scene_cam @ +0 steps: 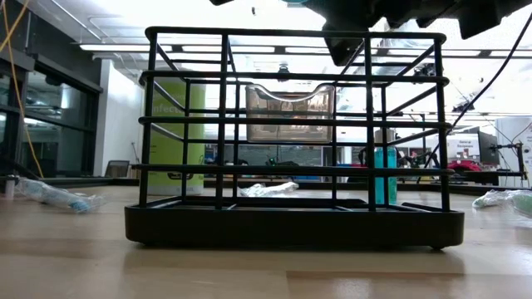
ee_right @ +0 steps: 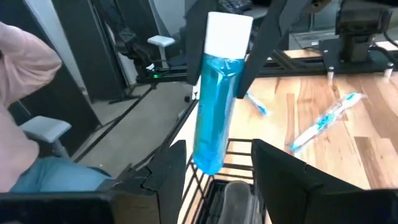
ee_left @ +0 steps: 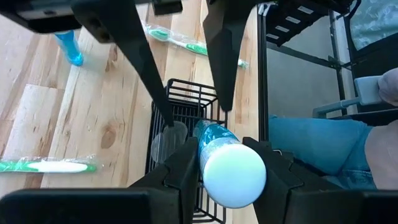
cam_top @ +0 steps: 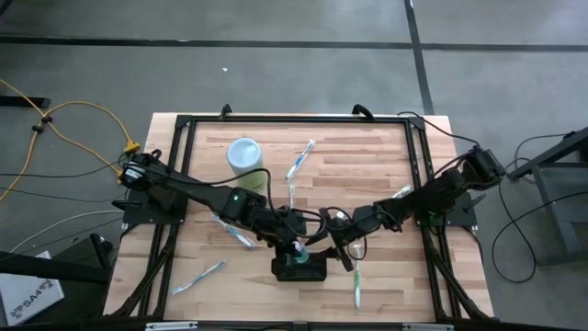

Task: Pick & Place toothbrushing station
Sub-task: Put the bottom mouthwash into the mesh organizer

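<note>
Station position: the black wire-frame toothbrushing station (cam_top: pixel 299 268) stands upright on the light wooden bench (cam_top: pixel 386 184), at the near edge, between the two arms. In the low view its open bar walls and solid base (scene_cam: pixel 291 224) rest flat on the bench surface.

Left tool (ee_left: pixel 225 171): positioned directly above the station, clamped on a translucent blue tube with a white cap (ee_left: pixel 231 172). The tube points down toward the station's open top; its lower end sits above the rim. In the right wrist view the same tube (ee_right: pixel 217 93) hangs nearly upright, slightly tilted, over the wire frame.

Right tool (ee_right: pixel 214 165): just beside the station on its right side, fingers apart, gripping nothing.

Surroundings: a pale green cylinder with a whitish top (cam_top: pixel 244 154) stands well apart at the far side. Several wrapped toothbrushes (cam_top: pixel 300 158) lie scattered on the bench. A seated person in blue trousers (ee_left: pixel 311 140) shows beyond the bench edge.
</note>
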Robot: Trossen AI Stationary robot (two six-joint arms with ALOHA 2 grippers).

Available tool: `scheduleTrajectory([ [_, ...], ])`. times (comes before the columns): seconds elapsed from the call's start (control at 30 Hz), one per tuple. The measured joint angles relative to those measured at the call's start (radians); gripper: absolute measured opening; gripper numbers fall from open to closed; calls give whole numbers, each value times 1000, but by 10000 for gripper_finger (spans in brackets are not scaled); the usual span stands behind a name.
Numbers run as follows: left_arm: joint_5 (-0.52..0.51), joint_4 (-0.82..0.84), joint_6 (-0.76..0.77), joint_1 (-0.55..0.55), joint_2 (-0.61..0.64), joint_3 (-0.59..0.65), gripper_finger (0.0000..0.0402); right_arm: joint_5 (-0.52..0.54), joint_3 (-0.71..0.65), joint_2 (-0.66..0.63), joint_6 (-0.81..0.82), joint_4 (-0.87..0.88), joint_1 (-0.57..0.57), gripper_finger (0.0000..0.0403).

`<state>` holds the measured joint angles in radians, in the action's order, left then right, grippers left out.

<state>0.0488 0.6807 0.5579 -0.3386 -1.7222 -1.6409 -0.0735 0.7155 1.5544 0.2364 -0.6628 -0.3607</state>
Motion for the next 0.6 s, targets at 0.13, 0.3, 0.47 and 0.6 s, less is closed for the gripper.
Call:
scheduleTrajectory([
  [0.13, 0, 0, 0, 0, 0, 0, 110, -33, 0, -32, 8, 47, -1, 173],
  [0.3, -1, 0, -8, 0, 0, 0, 101, -34, 0, -80, 33, 147, -13, 173],
  [0.47, -1, 0, -40, -2, 0, 0, 99, -34, 0, -147, 50, 239, -44, 173],
  [0.6, -4, 0, -75, -17, 0, 0, 99, -29, 0, -203, 56, 286, -82, 173],
])
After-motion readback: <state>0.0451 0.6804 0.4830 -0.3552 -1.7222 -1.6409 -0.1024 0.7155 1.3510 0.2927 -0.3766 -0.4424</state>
